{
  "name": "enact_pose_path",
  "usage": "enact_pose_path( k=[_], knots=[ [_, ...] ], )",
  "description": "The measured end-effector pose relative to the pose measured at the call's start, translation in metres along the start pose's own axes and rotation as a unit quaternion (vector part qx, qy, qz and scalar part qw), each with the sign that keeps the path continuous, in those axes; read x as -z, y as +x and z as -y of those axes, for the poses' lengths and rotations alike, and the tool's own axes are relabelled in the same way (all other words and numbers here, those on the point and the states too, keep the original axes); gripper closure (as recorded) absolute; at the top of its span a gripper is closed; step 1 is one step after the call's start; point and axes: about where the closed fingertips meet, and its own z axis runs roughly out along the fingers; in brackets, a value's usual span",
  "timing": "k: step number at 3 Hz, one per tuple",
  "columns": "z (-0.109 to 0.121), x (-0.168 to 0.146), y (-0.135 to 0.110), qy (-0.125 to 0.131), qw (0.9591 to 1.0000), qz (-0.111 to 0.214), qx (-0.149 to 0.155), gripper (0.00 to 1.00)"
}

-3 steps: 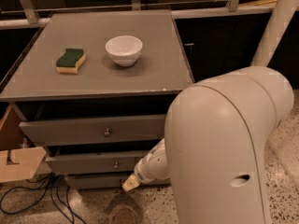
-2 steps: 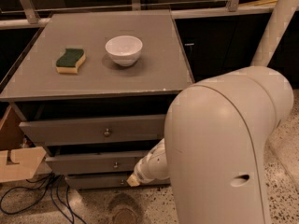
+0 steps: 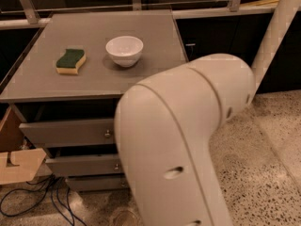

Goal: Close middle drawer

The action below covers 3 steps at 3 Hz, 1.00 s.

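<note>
Some way out of the table (image 3: 42, 79) stood the middle drawer (image 3: 80, 165), it seemed. The arm (image 3: 188, 140) hid the claw; we couldn't tell its grip.

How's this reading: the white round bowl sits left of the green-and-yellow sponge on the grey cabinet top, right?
Not quite: the camera view shows the white round bowl right of the green-and-yellow sponge, both on the grey cabinet top. The gripper is not in view.

The worktop (image 3: 94, 74) and middle drawer (image 3: 80, 165) are grey. The bowl (image 3: 124, 50) is white; the sponge (image 3: 71, 61) is green over yellow. The floor (image 3: 263, 149) is speckled beige. The cream-white arm (image 3: 178, 140) hides the gripper.
</note>
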Motion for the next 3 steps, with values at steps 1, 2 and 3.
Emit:
enact_pose_path(
  k=[1, 2, 3],
  knots=[
    [0.0124, -0.0122, -0.0061, 0.036, 0.9994, -0.006, 0.000, 1.00],
    [0.0131, -0.0131, -0.0069, 0.039, 0.9992, -0.005, 0.000, 1.00],
    [0.0131, -0.0131, -0.0069, 0.039, 0.9992, -0.005, 0.000, 0.82]
  ],
)
